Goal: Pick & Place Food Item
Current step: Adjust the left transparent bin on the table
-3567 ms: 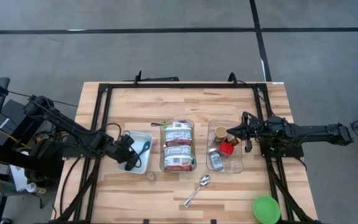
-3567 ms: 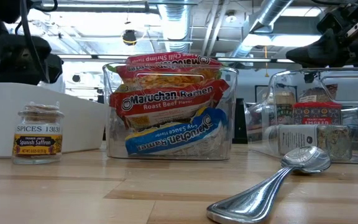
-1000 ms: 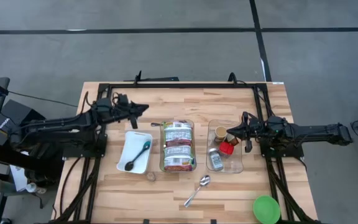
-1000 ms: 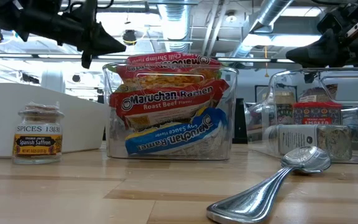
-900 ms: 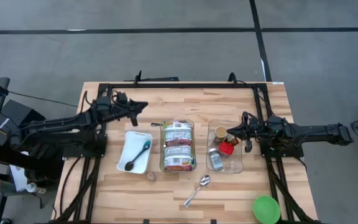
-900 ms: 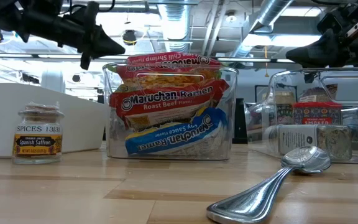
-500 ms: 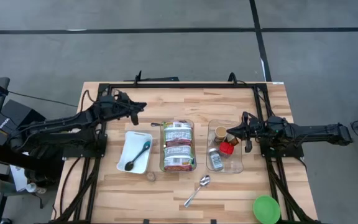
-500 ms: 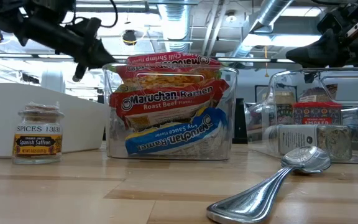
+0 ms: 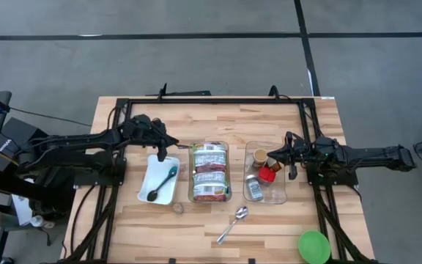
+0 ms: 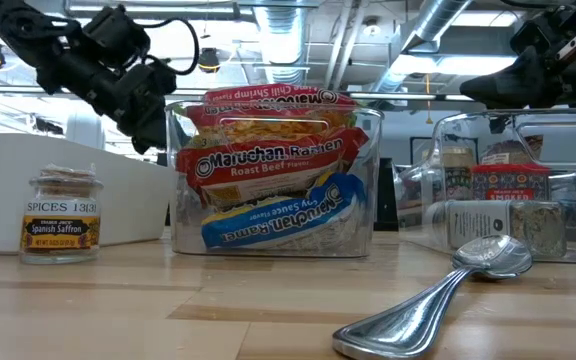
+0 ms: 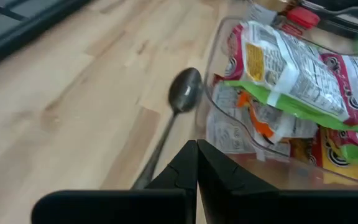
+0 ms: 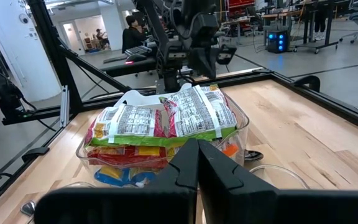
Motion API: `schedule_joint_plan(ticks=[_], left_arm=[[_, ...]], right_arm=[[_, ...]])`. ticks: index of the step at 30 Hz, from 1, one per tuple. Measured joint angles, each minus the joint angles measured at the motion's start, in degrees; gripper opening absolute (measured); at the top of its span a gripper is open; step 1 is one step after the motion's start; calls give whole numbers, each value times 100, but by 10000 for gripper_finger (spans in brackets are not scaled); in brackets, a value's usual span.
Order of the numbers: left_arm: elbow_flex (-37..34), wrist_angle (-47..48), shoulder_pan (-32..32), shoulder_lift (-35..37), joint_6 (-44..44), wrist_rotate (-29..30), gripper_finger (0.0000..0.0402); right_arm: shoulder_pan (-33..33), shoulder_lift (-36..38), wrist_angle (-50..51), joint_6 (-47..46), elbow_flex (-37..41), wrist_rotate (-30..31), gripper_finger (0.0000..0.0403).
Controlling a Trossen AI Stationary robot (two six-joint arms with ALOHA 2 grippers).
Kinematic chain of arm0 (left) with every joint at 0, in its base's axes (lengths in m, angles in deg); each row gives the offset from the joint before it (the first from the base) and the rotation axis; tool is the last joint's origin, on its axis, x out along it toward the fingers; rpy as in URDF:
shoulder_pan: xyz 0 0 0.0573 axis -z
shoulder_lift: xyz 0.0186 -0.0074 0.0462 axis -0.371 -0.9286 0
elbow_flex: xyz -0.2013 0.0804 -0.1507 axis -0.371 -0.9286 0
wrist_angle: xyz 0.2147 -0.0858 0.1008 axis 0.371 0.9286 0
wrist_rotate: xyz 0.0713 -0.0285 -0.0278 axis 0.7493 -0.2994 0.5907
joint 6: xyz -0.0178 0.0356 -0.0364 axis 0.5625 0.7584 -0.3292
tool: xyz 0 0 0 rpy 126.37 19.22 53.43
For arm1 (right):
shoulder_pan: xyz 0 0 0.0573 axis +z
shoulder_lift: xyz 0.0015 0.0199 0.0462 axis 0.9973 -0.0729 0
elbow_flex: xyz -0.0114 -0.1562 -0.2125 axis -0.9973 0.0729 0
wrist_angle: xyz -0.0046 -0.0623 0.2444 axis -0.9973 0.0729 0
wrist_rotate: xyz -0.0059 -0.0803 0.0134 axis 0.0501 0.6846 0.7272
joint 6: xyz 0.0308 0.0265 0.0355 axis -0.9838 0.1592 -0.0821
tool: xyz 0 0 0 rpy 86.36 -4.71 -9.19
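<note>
Several ramen packs [image 9: 209, 172] stand in a clear bin [image 9: 192, 192] at mid table; the low view shows them too [image 10: 268, 165]. My left gripper [image 9: 163, 154] is shut with nothing in it. It hovers over the far end of the white tray [image 9: 146, 176], just left of the bin, and tips downward. In its wrist view the fingers [image 11: 196, 152] point at a small metal spoon [image 11: 180, 98] lying on the wood beside the bin's far left corner. My right gripper [image 9: 269, 156] is shut and level above a second clear bin [image 9: 278, 194] of spice jars.
A teal spoon [image 9: 168, 176] lies in the white tray. A saffron jar [image 10: 61, 213] stands near the tray's near corner. A large metal spoon [image 9: 233, 224] lies near the front edge, and a green lid [image 9: 313, 246] at the front right. A black frame [image 9: 211, 101] borders the table.
My left gripper has risen and moved toward the table's far edge, from low over the tray to over its far end. It has tipped downward and rolled a little, and has shut. The right arm has kept still.
</note>
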Motion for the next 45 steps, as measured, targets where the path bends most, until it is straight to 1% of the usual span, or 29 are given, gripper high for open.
schedule_joint_plan(ticks=[3,6,14,20,25,32,34,39,42,45], left_arm=[[50,-3,-36,-163,2,-163,0],[201,1,-81,-330,2,-199,0],[861,140,-181,-964,116,-198,0],[1595,937,-181,-1638,474,-195,0],[1995,1578,-316,-2056,497,-195,0],[2076,1706,-743,-2356,273,-193,0],[2076,1713,-793,-2352,196,-306,0],[2076,1601,-677,-2352,133,-768,0],[2075,1563,-526,-2352,129,-788,0],[2074,1285,-397,-2352,123,-791,0]], right_arm=[[0,0,0,0,0,0,1],[0,0,2,0,0,0,1],[0,0,2,0,0,0,1],[0,0,2,0,0,0,1],[2,0,0,0,-2,2,1],[2,0,0,0,0,0,1],[0,0,0,0,0,2,1],[2,0,0,0,0,2,1],[1,0,0,0,0,2,1],[1,0,0,0,-2,2,1]])
